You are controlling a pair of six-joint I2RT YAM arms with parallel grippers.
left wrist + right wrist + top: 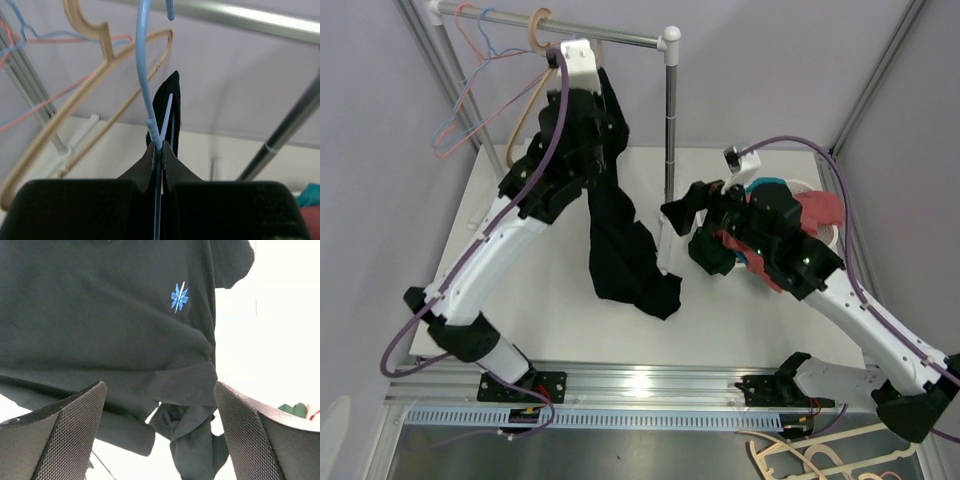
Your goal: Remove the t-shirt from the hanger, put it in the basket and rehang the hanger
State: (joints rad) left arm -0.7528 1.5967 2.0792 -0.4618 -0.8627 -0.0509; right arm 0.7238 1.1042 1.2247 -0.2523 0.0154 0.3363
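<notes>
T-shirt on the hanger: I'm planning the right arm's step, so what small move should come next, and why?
Probably ease the right hand forward and close it on the black t-shirt. Its jaws stand wide open with the fabric just ahead, while the left hand is shut on the blue hanger, steadying it; the cloth likely needs gripping before pulling.

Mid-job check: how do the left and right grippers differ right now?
The left gripper is shut, pinching the neck of the blue hanger; the right gripper is open and grips nothing. The left gripper is raised beside the rail; the right gripper sits lower, well above the table, facing the black t-shirt. Both have black fingers.
</notes>
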